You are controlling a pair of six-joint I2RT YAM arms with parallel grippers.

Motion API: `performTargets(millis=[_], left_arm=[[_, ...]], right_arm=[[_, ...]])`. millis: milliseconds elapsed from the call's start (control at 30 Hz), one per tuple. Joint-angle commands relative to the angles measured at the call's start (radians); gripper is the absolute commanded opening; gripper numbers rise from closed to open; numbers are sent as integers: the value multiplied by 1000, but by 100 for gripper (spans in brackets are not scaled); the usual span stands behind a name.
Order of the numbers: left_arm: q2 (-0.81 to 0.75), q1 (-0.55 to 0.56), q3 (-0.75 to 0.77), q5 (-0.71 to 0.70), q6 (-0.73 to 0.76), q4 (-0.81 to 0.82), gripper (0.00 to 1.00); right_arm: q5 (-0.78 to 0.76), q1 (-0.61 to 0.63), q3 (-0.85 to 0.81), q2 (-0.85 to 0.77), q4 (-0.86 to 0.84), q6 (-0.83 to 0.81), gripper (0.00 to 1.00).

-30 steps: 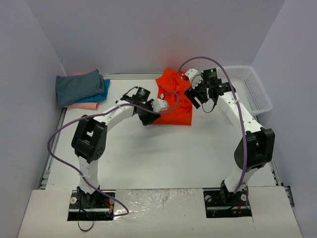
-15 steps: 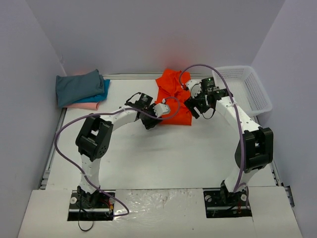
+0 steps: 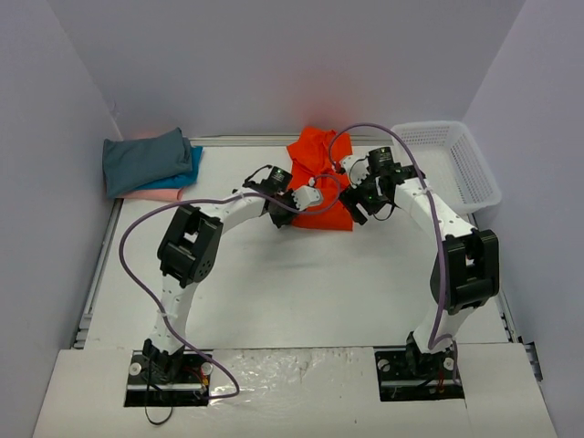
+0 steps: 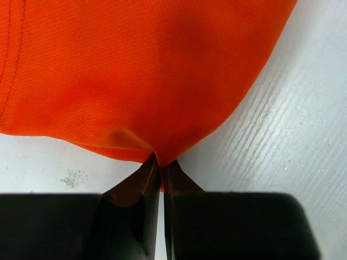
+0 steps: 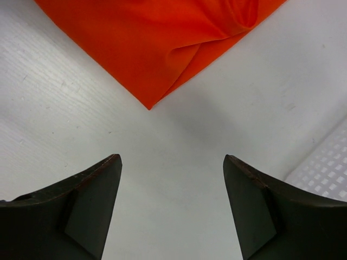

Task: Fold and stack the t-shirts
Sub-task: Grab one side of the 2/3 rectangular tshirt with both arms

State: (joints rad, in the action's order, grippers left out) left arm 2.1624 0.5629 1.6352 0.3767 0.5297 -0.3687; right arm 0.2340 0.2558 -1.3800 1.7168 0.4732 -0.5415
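Observation:
A bright orange t-shirt point(image 3: 317, 178) lies partly folded at the back middle of the table. My left gripper point(image 3: 290, 212) is shut on its near left edge; the cloth point(image 4: 146, 70) puckers where the fingertips point(image 4: 147, 169) pinch it. My right gripper point(image 3: 358, 203) hovers open at the shirt's near right corner point(image 5: 150, 103), with bare table between its fingers point(image 5: 97, 179). Three folded t-shirts are stacked at the back left: dark grey-teal point(image 3: 141, 160) on top, bright blue point(image 3: 187, 169) under it, pale pink point(image 3: 155, 192) at the bottom.
A white mesh basket point(image 3: 456, 160) stands at the back right, and its corner point(image 5: 325, 165) shows in the right wrist view. Grey walls close in the table on three sides. Purple cables loop over both arms.
My left gripper moved right to the orange shirt's edge and shut on it. My right gripper came down toward the shirt's near right corner, staying open.

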Motion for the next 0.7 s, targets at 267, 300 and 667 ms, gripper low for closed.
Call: performTargets(millis=[267, 300, 667], left_arm=[[2, 3, 60, 71, 10, -200, 2], [1, 2, 58, 71, 9, -205, 2], [-15, -3, 63, 108, -31, -222, 2]], right_arm=[[128, 11, 133, -27, 59, -161, 64], [122, 14, 127, -8, 58, -167, 63], [148, 62, 15, 216, 51, -179, 61]])
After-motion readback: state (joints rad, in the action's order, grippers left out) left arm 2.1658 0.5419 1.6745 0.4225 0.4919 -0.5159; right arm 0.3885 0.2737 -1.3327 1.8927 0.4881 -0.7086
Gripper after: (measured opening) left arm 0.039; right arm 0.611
